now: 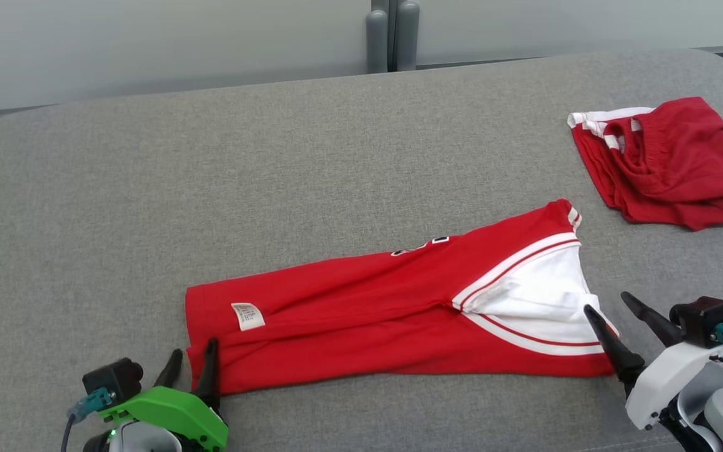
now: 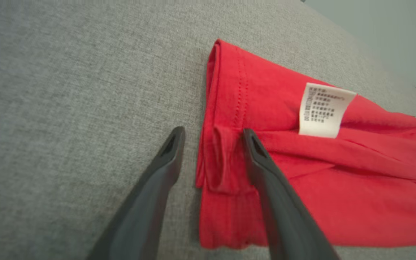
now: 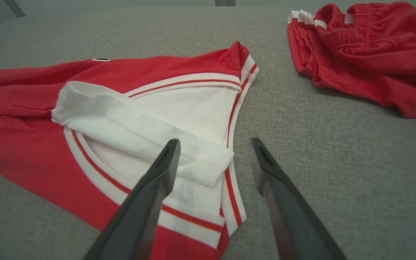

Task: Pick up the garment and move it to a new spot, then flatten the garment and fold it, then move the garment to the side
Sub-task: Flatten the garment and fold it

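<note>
The red garment (image 1: 361,314) lies on the near part of the grey table (image 1: 273,157), folded lengthwise into a long band. Its hem end points toward the robot's left, and its neck end points right and angles slightly away.

The left gripper (image 1: 194,351) sits at the hem corner with its fingers spread apart, gripping nothing. In the left wrist view one finger lies over the red cloth and the other over bare table, with the folded hem edge between them. That view also brings out a double row of stitching along the hem and lines of small dark print on the white care label (image 2: 323,110) (the head view gives it as a plain pale tab).

The right gripper (image 1: 606,302) is at the neck end, its jaws likewise wide and empty. In the right wrist view one finger lies over the white inner fabric and the other over the table just beside the collar edge. There the V-shaped neckline (image 3: 179,81) shows a ribbed white band with a thin red stripe, and a rumpled white fold lies across the opening.

From the head, black-and-white lettering (image 1: 418,246) peeks over the garment's far edge.

A second garment (image 1: 669,163), red with white stripes and a gathered waistband, is heaped well apart at the far right. The tabletop is coarse woven grey cloth with rounded corners.
</note>
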Robot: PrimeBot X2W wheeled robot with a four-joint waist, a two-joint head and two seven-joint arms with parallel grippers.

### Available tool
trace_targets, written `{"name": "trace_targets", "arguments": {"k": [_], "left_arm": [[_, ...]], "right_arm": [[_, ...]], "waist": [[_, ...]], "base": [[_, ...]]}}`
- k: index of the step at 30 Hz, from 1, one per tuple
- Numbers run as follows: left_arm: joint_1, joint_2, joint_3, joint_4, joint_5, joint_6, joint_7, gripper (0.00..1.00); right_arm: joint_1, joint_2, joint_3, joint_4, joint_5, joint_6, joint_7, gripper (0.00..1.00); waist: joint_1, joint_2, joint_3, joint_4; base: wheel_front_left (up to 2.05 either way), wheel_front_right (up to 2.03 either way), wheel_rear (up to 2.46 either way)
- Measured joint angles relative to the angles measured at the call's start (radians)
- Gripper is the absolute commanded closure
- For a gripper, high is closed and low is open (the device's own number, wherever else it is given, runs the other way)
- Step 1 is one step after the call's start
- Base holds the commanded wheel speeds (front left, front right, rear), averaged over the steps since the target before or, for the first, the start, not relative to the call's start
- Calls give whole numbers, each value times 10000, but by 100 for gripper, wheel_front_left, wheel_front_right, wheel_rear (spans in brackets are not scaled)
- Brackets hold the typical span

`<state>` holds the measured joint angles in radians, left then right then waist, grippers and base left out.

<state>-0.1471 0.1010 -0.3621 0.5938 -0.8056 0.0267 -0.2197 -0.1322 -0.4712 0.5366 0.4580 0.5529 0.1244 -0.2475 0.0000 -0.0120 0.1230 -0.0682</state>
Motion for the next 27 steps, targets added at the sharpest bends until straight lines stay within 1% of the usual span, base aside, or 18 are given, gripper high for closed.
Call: {"name": "trace_targets", "arguments": {"k": [8, 12, 16, 19, 22, 27], "left_arm": [[12, 165, 683, -861, -69, 84, -211, 0], [2, 186, 771, -1432, 105, 82, -288, 0], [-25, 184, 761, -2042, 376, 75, -290, 0], [-29, 173, 769, -2487, 583, 75, -291, 0], [-48, 130, 911, -2953, 788, 79, -291, 0], [-73, 63, 1087, -3593, 1001, 155, -293, 0]], "right_arm": [[514, -19, -332, -104, -27, 0, 0, 0], [609, -35, -813, -265, 92, 0, 0, 0], [594, -23, -1162, -428, 483, 0, 0, 0], [550, -25, -1041, -418, 673, 0, 0, 0], [330, -42, -660, -309, 773, 0, 67, 0], [-339, -31, -487, -69, 1398, 0, 823, 0]], "waist": [[0, 0, 77, -212], [0, 0, 37, -328], [0, 0, -21, -389], [0, 0, -44, -388], [0, 0, -56, -360], [0, 0, 3, -226]], "base": [[0, 0, 0], [0, 0, 0], [0, 0, 0], [0, 0, 0], [0, 0, 0], [0, 0, 0]]}}
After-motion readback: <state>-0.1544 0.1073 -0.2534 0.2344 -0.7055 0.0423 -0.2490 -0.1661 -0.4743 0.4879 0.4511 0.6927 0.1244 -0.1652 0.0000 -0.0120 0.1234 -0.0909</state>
